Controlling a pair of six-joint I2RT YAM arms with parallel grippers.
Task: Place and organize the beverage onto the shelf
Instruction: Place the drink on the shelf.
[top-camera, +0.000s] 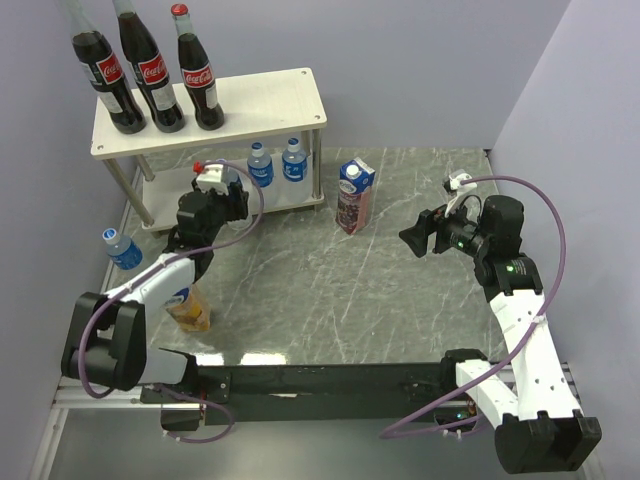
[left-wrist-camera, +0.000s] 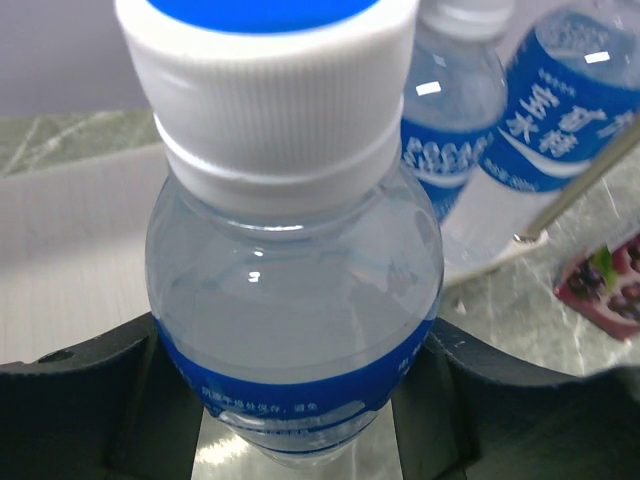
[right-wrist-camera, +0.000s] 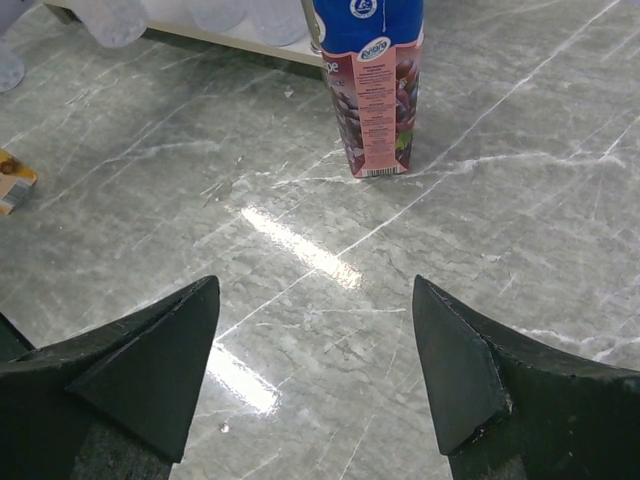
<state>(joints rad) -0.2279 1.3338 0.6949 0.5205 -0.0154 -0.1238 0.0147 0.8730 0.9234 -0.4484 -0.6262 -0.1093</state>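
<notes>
— By shelf (top-camera: 262, 100), lower tier?
— Water bottle (left-wrist-camera: 295, 290): clear, blue label, white cap; clamped in left hand (left-wrist-camera: 297, 415), beside two matching bottles (top-camera: 260, 166). Right hand (right-wrist-camera: 315, 375): wide apart over table (right-wrist-camera: 200, 180).

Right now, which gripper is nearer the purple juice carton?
Right. The right gripper, open, faces the purple juice carton across a gap; the left gripper, farther off, grips a water bottle at the shelf.

Bright, even overhead light; white glare streaks the surface (top-camera: 250, 356) near its front edge. Far bottles (left-wrist-camera: 560, 110) in the left wrist view look soft.
</notes>
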